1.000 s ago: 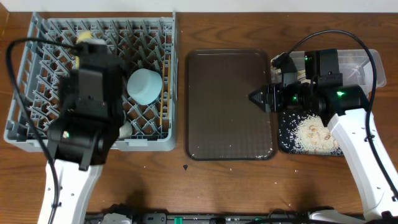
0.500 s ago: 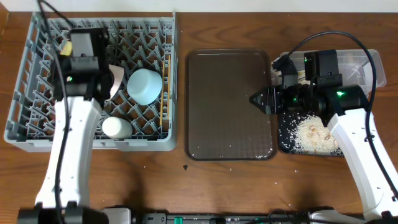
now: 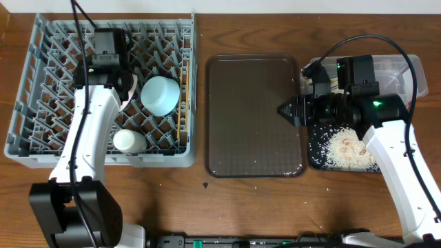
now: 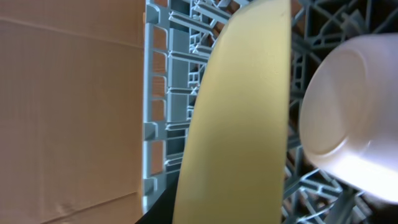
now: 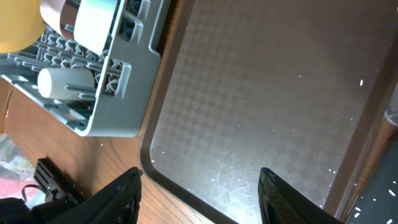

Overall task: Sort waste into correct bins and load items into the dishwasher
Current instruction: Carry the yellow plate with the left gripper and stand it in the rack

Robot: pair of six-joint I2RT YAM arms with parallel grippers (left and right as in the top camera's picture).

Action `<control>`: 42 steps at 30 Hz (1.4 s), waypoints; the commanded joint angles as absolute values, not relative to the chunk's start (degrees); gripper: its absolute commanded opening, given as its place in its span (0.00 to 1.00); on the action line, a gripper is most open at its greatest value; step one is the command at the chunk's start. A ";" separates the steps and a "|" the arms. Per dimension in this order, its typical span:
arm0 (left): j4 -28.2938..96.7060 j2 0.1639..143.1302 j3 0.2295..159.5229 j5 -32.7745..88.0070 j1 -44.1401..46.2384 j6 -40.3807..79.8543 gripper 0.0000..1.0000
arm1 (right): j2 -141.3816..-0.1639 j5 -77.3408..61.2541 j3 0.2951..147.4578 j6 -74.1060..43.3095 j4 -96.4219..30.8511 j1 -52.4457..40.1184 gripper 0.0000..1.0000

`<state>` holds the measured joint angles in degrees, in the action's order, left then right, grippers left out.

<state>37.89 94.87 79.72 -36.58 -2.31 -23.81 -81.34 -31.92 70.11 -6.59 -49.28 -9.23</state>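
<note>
My left gripper (image 3: 121, 85) is over the grey dish rack (image 3: 41, 83), shut on the round yellow plate (image 4: 242, 112), which it holds on edge among the pegs. Only one dark finger (image 4: 155, 215) shows beside the plate. A pale bowl (image 4: 348, 118) lies close to the plate. In the overhead view the light blue bowl (image 3: 160, 94), the white bowl (image 3: 129, 141) and the chopsticks (image 3: 182, 103) are in the rack. My right gripper (image 5: 202, 199) is open and empty over the right edge of the brown serving tray (image 5: 261, 93).
The black tray (image 3: 315, 155) holds white rice scraps (image 3: 344, 146) at the right. The clear tub (image 3: 403, 69) sits behind it, partly hidden by my right arm. A few crumbs lie on the wooden table in front of the brown tray (image 3: 248, 117).
My left arm has lowered over the rack, carrying the yellow plate down among the pegs beside the blue bowl. The right arm has not moved.
</note>
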 commanded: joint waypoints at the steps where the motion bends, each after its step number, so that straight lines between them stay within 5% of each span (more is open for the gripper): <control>1: 37.71 95.85 80.05 -28.34 -4.27 -17.47 0.23 | -80.53 -31.48 70.39 -7.73 -49.34 -9.06 0.58; 5: 37.12 95.85 80.05 -24.62 -5.87 -15.31 0.29 | -80.53 -31.51 70.39 -7.70 -49.74 -9.06 0.58; 9: 36.73 95.85 80.05 -24.62 -7.40 -15.35 0.46 | -80.53 -31.51 70.39 -7.73 -50.59 -9.08 0.58; 17: 35.66 95.85 80.05 -24.67 -8.19 -15.35 0.53 | -80.53 -31.51 70.39 -8.14 -50.92 -9.06 0.58; 23: 34.06 95.79 80.07 -26.06 -8.19 -15.31 0.08 | -80.53 -31.48 70.39 -8.14 -51.22 -9.78 0.58; 33: 30.04 95.35 80.12 -30.39 -8.19 -15.38 0.08 | -80.53 -31.48 70.39 -8.14 -51.07 -10.15 0.59; 42: 28.51 97.01 80.09 -22.28 -8.73 -16.75 0.09 | -80.53 -31.48 70.39 -8.14 -51.27 -10.15 0.59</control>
